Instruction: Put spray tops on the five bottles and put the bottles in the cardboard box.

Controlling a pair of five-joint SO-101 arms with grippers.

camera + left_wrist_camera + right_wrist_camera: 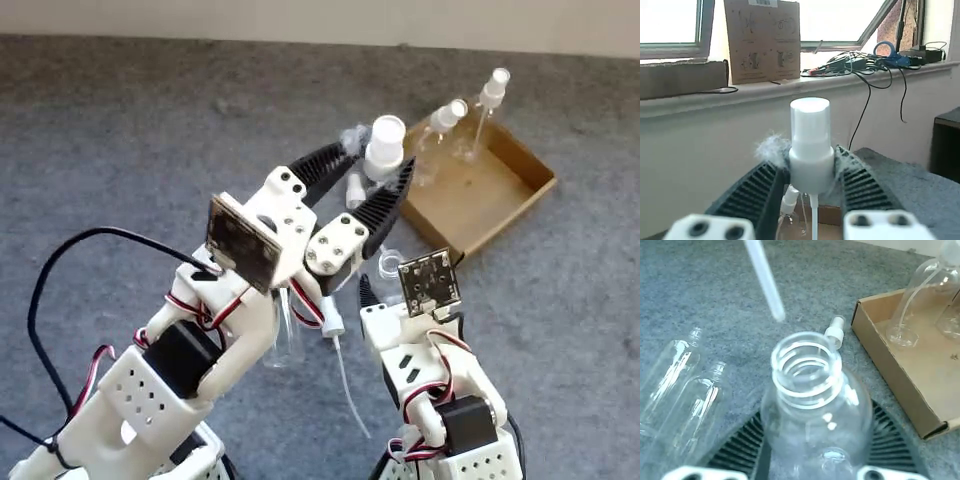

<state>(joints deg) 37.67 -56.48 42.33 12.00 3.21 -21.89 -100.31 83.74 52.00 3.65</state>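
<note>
Our left hand [810,161] clenches the white plastic spray top [810,125] above the clear glass bottle [812,410] our right hand [815,437] grasps. Its thin tube [766,282], hanging off-centre from the mouth [805,365], could snag there and bend.

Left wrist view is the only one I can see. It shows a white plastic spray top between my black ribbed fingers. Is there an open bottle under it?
Observer: Yes. The right gripper holds a clear round bottle with an open threaded neck, mouth up.
Operator: Is the thin tube of the white plastic spray top already in that neck?
Observer: Not yet. In the right wrist view the tip of the tube is outside the mouth, off to one side of the rim.
Operator: And how full is the box?
Observer: Two clear capped bottles stand in the brown cardboard box.
</note>
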